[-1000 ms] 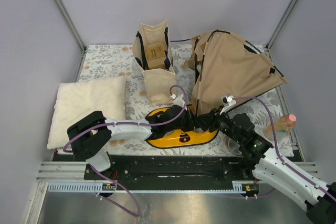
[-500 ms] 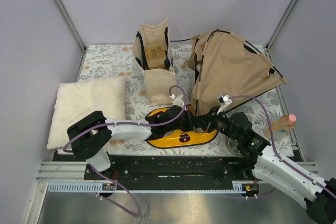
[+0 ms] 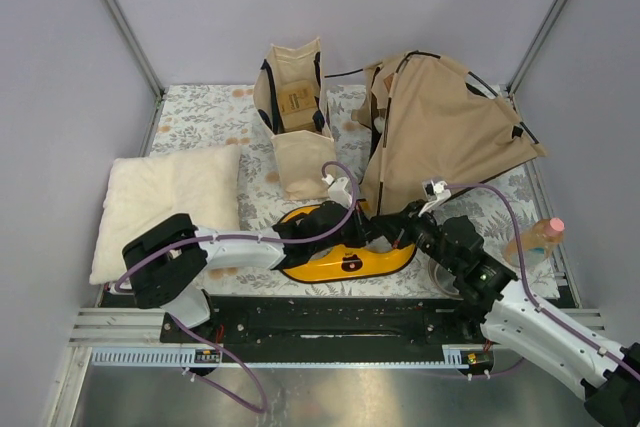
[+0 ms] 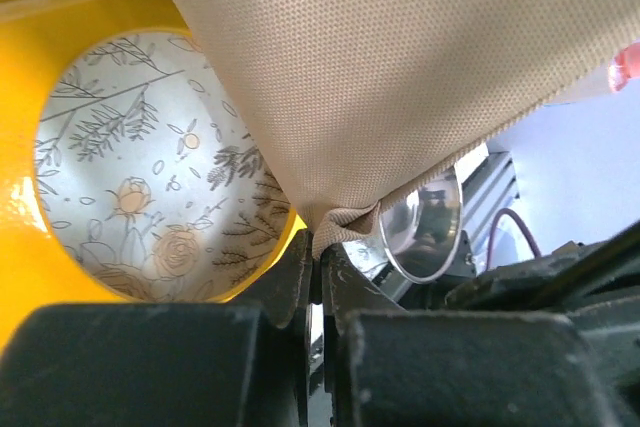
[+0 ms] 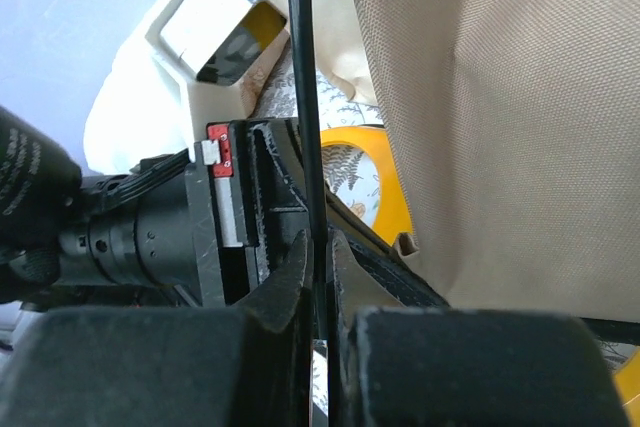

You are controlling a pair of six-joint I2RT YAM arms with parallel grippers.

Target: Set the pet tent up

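Observation:
The tan canvas pet tent [image 3: 440,132] stands at the back right with thin black poles along its edges. My left gripper [image 3: 362,229] is shut on the tent's lower front corner; in the left wrist view the fabric [image 4: 400,77] bunches between the jaws [image 4: 320,252]. My right gripper [image 3: 398,227] is shut on a thin black tent pole [image 5: 305,97], which runs up from between the jaws [image 5: 320,247] into a fabric sleeve. The two grippers sit close together at that corner.
A yellow ring-shaped board [image 3: 345,257] lies under both grippers. A beige tote bag [image 3: 295,117] stands at the back middle, a cream pillow [image 3: 165,202] at the left. A clear bowl [image 4: 425,232] and an orange bottle [image 3: 535,239] are at the right.
The tent's top has risen and tilted a little towards the back. Both grippers stay together at the tent's front corner, with the right one shifting slightly.

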